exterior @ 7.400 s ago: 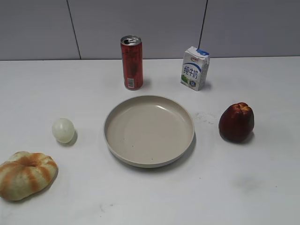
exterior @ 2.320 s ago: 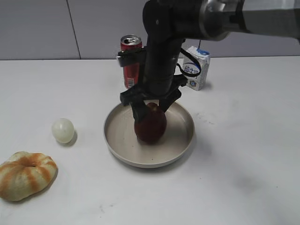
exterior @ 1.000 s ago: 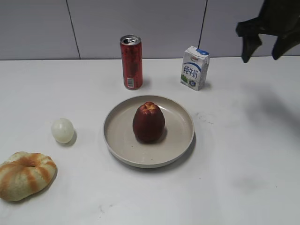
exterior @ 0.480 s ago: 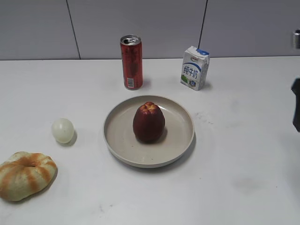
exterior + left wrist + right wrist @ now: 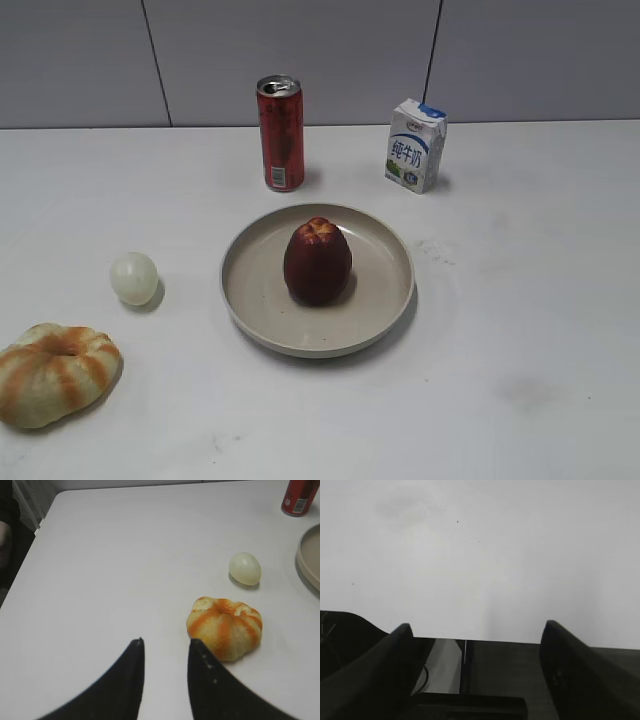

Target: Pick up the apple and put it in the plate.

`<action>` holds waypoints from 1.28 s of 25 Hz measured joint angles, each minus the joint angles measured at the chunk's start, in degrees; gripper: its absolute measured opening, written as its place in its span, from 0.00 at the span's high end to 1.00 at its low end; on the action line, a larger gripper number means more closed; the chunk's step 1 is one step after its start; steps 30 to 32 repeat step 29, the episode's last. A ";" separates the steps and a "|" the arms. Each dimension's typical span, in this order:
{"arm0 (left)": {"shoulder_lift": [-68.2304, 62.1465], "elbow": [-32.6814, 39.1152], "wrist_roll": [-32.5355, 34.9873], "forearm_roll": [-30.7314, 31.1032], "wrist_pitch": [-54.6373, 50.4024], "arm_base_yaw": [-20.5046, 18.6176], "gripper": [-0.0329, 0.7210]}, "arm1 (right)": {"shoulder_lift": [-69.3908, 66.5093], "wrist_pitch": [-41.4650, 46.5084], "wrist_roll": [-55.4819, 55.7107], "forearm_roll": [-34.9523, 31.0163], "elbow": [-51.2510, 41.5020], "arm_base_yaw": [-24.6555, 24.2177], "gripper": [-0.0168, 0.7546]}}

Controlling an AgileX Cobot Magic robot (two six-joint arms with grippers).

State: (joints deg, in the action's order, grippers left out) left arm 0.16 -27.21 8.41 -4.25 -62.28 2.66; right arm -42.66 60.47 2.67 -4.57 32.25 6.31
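Observation:
The dark red apple (image 5: 317, 262) stands upright in the middle of the beige plate (image 5: 385, 300) at the table's centre. Neither gripper shows in the exterior view. In the left wrist view my left gripper (image 5: 165, 642) is open and empty over bare table, just left of the striped bread ring; the plate's rim (image 5: 309, 560) shows at the right edge there. In the right wrist view my right gripper (image 5: 477, 627) is open wide and empty above the table's edge, with no task object in sight.
A red can (image 5: 281, 133) and a milk carton (image 5: 415, 145) stand behind the plate. A pale ball (image 5: 134, 278) and a striped bread ring (image 5: 55, 372) lie at the left. They also show in the left wrist view: ball (image 5: 245, 568), bread ring (image 5: 225, 626), can (image 5: 300, 497).
The right arm set the apple in the plate, let go, and drew back to the right until it left the exterior view. The apple has stayed still since.

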 joint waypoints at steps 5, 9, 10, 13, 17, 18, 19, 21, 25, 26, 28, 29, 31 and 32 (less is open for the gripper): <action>0.00 0.00 0.00 0.00 0.00 0.00 0.65 | 17.24 -0.35 0.00 0.00 -3.46 0.00 0.23; 0.00 0.00 0.00 0.00 0.00 0.00 0.65 | 28.75 -0.35 -0.05 0.00 -3.52 0.00 0.23; 0.00 0.00 0.00 0.00 0.00 0.00 0.65 | 31.23 -0.35 -0.05 0.00 -3.51 0.00 0.23; 0.00 0.00 0.00 0.00 0.00 0.00 0.65 | 36.89 -0.35 -0.05 0.00 -3.57 0.00 0.23; 0.00 0.00 0.00 0.00 0.00 0.00 0.65 | 41.08 -0.35 -0.05 0.00 -3.57 0.00 0.23; 0.00 0.00 0.00 0.00 0.00 0.00 0.65 | 41.72 -0.35 -0.05 0.00 -3.57 0.00 0.23; 0.00 0.00 0.00 0.00 0.00 0.00 0.65 | 42.25 -0.35 -0.05 0.00 -3.57 0.00 0.23; 0.00 0.00 0.00 0.00 0.00 0.00 0.65 | 42.82 -0.35 -0.05 0.00 -3.57 0.00 0.23; 0.00 0.00 0.00 0.00 0.00 0.00 0.65 | 43.03 -0.29 -0.05 0.00 -3.57 0.00 0.23; 0.00 0.00 0.00 0.00 0.00 0.00 0.65 | 43.03 -0.29 -0.05 0.00 -3.57 0.00 0.23; 0.00 0.00 0.00 0.00 0.00 0.00 0.65 | 43.03 -0.29 -0.05 0.00 -3.57 0.00 0.23; 0.00 0.00 0.00 0.00 0.00 0.00 0.65 | 43.03 -0.29 -0.05 0.00 -3.57 0.00 0.23; 0.00 0.00 0.00 0.00 0.00 0.00 0.65 | 43.03 -0.29 -0.05 0.00 -3.57 0.00 0.23; 0.00 0.00 0.00 0.00 0.00 0.00 0.65 | 43.03 -0.29 -0.05 0.00 -3.57 0.00 0.23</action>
